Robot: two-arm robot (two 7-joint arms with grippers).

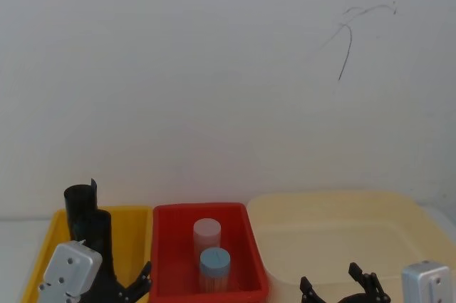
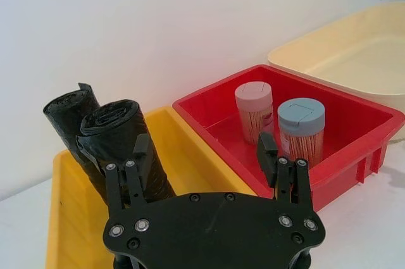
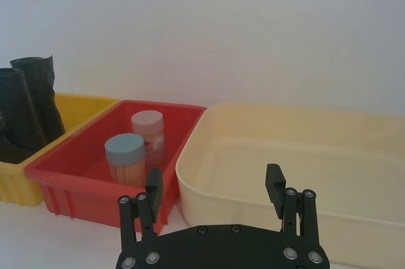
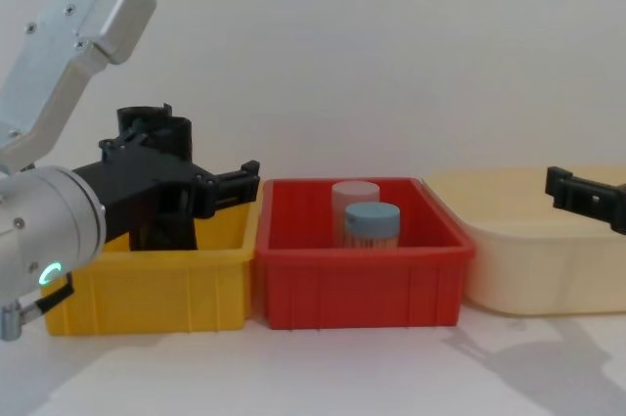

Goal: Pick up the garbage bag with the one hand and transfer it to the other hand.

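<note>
The left gripper hangs low over the yellow bin with its jaws spread wide and nothing between them. One finger sits just beside the nearer garbage bag roll; I cannot tell whether they touch. That roll stands on end in the back of the yellow bin with its hollow end up. A second roll stands right behind it, close to the white wall.

The yellow bin's right rim runs hard against the red bin, so there is no gap at rim level on that side. Above the rims the air is open across the red bin and the cream tub.

In the red bin stand a pink-lidded toothpick jar and a blue-lidded toothpick jar, side by side and rising about to the rim. They lie between the two grippers.

The cream tub stands just right of the red bin. The right gripper hovers at the tub's near side, jaws apart and holding nothing.

In the chest view the left arm's silver housing bulks large at the yellow bin's front left corner, above the white table.
</note>
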